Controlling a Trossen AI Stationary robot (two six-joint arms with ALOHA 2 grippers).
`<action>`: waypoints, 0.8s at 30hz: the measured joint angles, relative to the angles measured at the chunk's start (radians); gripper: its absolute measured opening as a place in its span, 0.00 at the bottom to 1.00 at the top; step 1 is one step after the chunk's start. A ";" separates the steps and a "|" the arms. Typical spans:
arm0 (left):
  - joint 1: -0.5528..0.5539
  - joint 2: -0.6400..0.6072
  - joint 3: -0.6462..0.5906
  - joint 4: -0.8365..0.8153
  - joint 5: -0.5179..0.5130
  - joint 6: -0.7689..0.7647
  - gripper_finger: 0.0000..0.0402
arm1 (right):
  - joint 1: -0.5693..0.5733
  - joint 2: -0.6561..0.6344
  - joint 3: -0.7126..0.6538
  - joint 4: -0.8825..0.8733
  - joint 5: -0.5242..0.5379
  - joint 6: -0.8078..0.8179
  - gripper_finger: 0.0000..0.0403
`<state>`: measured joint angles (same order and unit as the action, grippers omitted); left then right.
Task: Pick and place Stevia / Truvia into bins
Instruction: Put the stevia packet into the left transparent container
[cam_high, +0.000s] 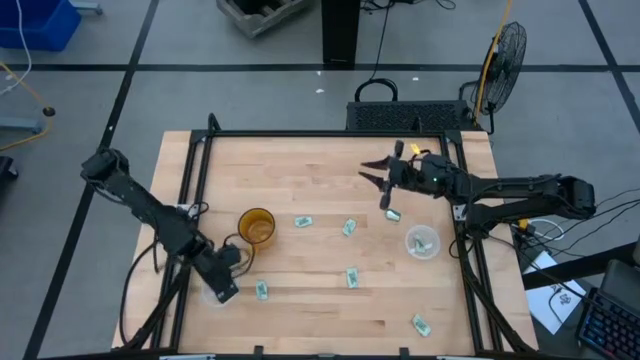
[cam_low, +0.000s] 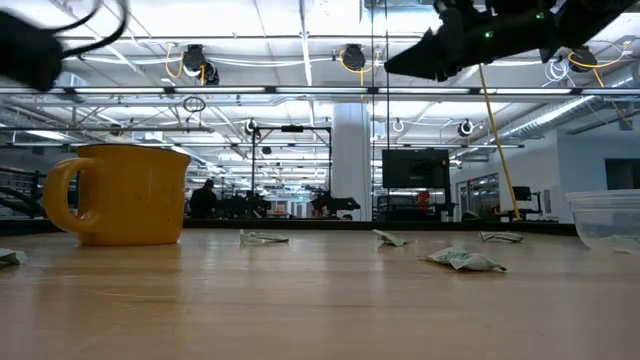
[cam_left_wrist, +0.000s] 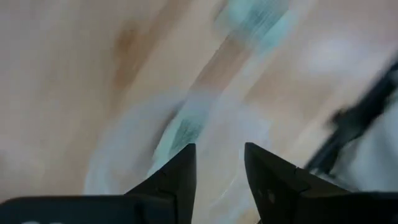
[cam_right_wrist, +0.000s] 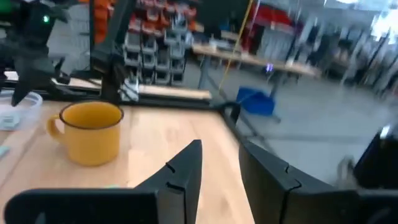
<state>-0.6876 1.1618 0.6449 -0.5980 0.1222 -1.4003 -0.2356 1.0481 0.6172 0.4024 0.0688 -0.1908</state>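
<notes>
**Both grippers empty, fingers apart; sachets spread on the table**

The left gripper (cam_high: 222, 290) sits low at the near left part of the table (cam_high: 300, 170), over a clear bin (cam_left_wrist: 118, 162). In the left wrist view its fingers (cam_left_wrist: 180, 171) stand apart with nothing between them, and a pale green sachet in the bin (cam_left_wrist: 180, 134) shows blurred just beyond the tips. Another sachet (cam_high: 261, 290) lies on the wood just beside this gripper, and the amber cup (cam_high: 256, 226) stands near it, toward the table's middle.

The right gripper (cam_high: 377, 172) is raised above the far right part of the table. Its fingers (cam_right_wrist: 186, 165) are apart and hold nothing. The high view shows another sachet lying on the wood just below the gripper.

The second clear bin (cam_high: 422, 242) stands at the right side, near the right arm. Four more sachets lie loose on the wood: two (cam_high: 303, 222) (cam_high: 349, 228) between the amber cup and the second bin, one (cam_high: 352, 277) nearer the front, one (cam_high: 421, 324) at the front right
</notes>
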 joint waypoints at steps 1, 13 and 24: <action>0.022 -0.019 0.003 0.025 -0.038 0.053 0.35 | 0.000 0.002 0.020 -0.058 0.009 0.030 0.25; 0.197 -0.172 0.259 0.083 -0.382 0.786 0.35 | -0.003 0.144 0.118 -0.361 0.034 0.055 0.25; 0.494 -0.035 0.274 0.078 -0.432 1.187 0.35 | -0.003 0.263 0.165 -0.299 0.035 0.139 0.25</action>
<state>-0.1937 1.1271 0.9188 -0.5196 -0.3094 -0.2138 -0.2386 1.3108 0.7818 0.1035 0.1039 -0.0519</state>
